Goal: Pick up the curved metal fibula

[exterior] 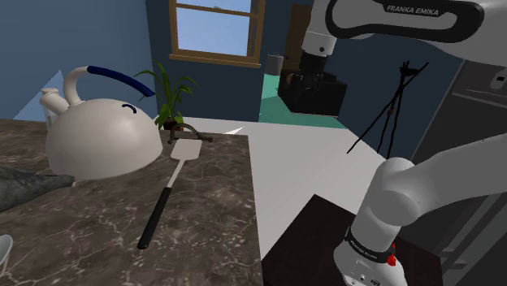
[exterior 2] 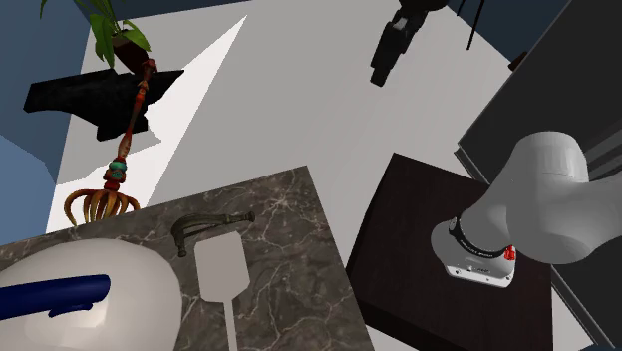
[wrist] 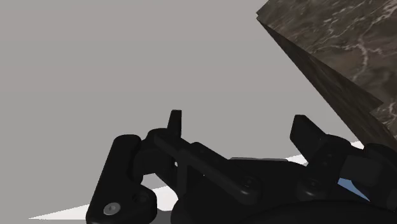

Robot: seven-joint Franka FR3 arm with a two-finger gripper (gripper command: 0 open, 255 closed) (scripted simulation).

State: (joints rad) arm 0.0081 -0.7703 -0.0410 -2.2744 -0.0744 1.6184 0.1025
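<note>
Tool (wrist: 238, 130) agape — fibula (exterior 2: 206, 225) dark, seemingly arched

Counter (exterior: 207, 227): dark veined marble, slight sheen. Kettle (exterior: 101, 142): smooth, glossy cream. Fibula (exterior 2: 214, 220): dull dark metal.

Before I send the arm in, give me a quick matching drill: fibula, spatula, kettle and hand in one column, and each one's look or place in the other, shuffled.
Things:
1. fibula
2. spatula
3. kettle
4. hand

Descriptions:
A. white dome with a blue handle
B. open, off the counter, above the grey floor
C. dark and curved, at the counter's edge
D. pale blade and black handle, lying flat on the counter

Pairs: 1-C, 2-D, 3-A, 4-B.
</note>
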